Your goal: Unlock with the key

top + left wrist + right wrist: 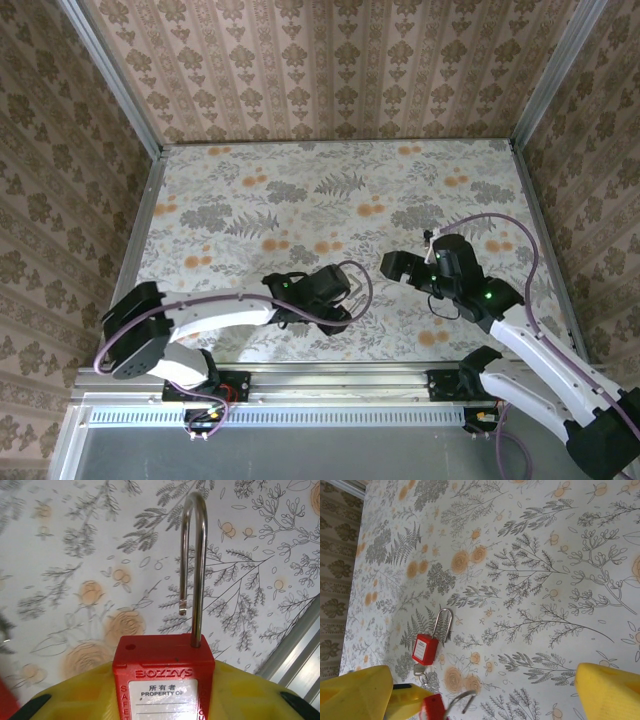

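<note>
We see a table (250,190) covered in a pale floral cloth, walled in by patterned brown paper. Two arms reach in from its near edge: the left arm (200,315) stretches toward the middle, and the right arm (530,345) bends in from the other side, so that both claws meet near the centre front.

The left gripper (330,298) is partly closed on a red padlock (163,672), clamping the body between its yellow pads with the label facing its wrist camera. We judge this grip is there to steady the lock while the other claw works on it.

The right gripper (398,266) hangs just beside it, its yellow fingers (607,690) spread wide with nothing between them.

The steel shackle (195,555) of the held lock stands raised, one leg in the body and the other free above its hole, so the lock looks opened.

A second padlock (425,649), also red, lies flat on the cloth nearby, shackle open. What looks like a small metal key (420,670) rests touching its base; we cannot tell whether any key sits in the held lock
</note>
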You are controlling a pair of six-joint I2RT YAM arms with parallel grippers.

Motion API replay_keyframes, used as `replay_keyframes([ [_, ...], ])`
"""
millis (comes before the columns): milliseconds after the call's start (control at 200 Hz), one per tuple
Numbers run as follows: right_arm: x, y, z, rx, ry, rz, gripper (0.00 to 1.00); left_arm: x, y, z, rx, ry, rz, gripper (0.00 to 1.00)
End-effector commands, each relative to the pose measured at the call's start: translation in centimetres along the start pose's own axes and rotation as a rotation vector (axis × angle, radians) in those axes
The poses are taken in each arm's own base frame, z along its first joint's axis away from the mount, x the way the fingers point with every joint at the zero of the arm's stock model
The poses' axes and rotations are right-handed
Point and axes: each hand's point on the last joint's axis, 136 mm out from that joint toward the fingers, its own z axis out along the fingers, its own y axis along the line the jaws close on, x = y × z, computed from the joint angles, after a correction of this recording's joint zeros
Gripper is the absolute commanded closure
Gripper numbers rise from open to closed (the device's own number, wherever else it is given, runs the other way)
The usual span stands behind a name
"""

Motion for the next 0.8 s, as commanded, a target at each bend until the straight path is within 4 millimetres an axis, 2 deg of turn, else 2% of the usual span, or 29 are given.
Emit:
replay_keyframes([
  [0, 0.5, -1.3, -0.3, 0.041, -0.001, -0.017, 0.05, -1.4, -1.7, 1.1, 0.102, 0.012, -0.1, 1.0],
  [135, 0.5, -1.6, -0.6, 0.048, 0.0, -0.026, 0.04, -1.8, -1.2, 2.1, 0.126, 0.051, -0.175, 1.0],
  [485, 1.4, -2.5, -0.6, 0.045, 0.0, -0.02, 0.03, -1.2, 2.2, 4.6, 0.089, 0.192, -0.323, 1.0],
  [795, 1.7, -2.0, -0.8, -0.002, 0.001, -0.003, 0.02, -1.1, 4.7, 5.4, 0.02, 0.275, -0.384, 1.0],
])
